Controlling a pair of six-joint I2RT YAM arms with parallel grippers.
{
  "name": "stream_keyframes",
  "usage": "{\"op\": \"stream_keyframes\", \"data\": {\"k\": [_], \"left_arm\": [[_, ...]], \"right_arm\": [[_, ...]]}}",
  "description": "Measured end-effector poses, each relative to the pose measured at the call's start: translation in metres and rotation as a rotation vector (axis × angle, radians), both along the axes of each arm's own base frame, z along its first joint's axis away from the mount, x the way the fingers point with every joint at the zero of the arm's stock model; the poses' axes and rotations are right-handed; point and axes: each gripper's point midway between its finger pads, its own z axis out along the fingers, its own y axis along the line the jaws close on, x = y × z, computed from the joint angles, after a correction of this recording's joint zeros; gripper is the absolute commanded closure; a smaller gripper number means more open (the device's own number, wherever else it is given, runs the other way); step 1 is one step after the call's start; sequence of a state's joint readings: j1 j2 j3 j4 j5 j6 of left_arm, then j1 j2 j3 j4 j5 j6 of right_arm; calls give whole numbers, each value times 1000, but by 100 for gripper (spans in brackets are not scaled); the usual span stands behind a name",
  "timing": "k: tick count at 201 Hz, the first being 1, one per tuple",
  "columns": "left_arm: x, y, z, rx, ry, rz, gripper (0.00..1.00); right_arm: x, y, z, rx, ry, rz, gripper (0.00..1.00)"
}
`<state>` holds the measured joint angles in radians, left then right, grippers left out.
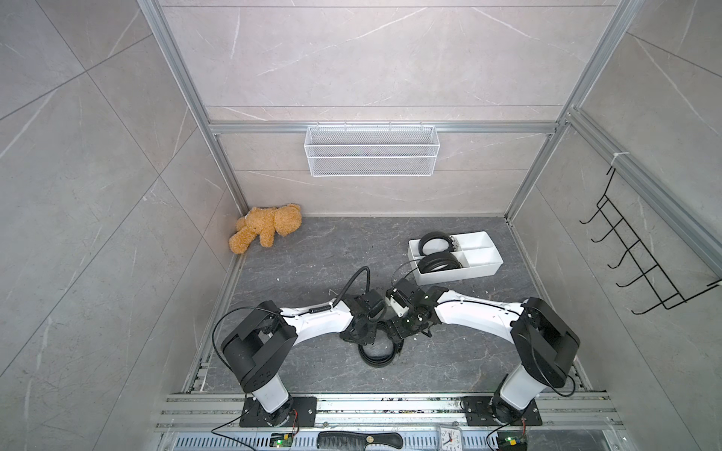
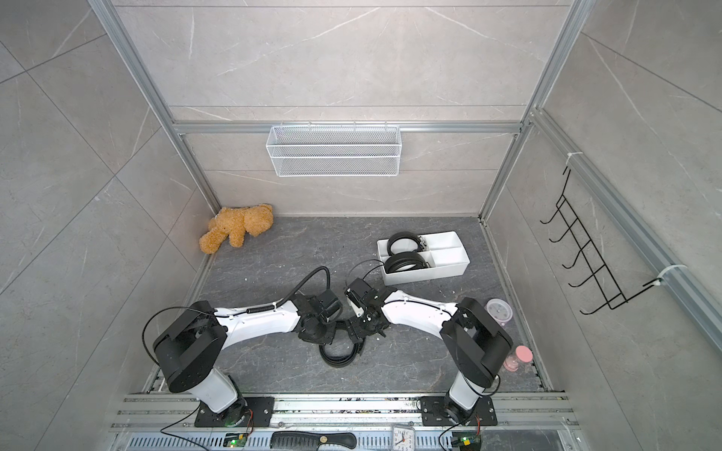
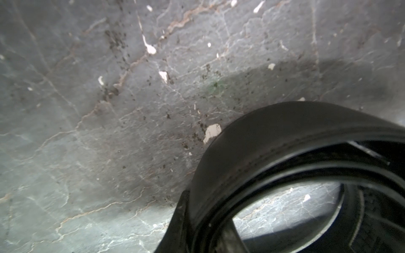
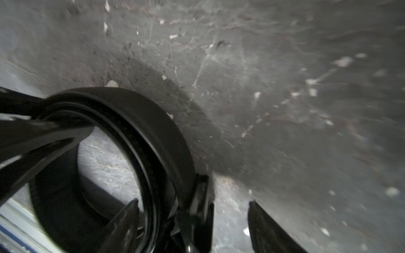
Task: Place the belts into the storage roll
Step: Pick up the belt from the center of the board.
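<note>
Belt (image 1: 375, 362) partly hidden under arms (image 1: 406, 324); R wrist view motion-blurred, detail lost

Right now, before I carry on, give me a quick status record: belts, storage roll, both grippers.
storage roll: on the floor, ahead of the right arm
stored: far belt and near belt, coiled, side by side
free compartments: two
third belt: coiled on the floor between the grippers
left gripper: shut on third belt
right gripper: open, straddling the coil's wall
remaining: third belt not yet in the roll
</note>
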<state>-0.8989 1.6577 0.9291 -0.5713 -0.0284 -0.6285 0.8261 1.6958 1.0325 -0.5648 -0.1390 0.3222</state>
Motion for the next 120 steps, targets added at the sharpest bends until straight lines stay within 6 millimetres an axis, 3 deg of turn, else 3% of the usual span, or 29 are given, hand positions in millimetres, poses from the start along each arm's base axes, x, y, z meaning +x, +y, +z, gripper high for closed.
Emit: {"op": "stream_keyframes", "data": {"k": [61,120], "left_arm": [[0,0,0,-1,0,5,98],[-1,0,-1,-14,-6,12,99]], "right_arm": [[-13,17,-8,21,28,20,31],[-1,18,-16,1,1,-114,44]]}}
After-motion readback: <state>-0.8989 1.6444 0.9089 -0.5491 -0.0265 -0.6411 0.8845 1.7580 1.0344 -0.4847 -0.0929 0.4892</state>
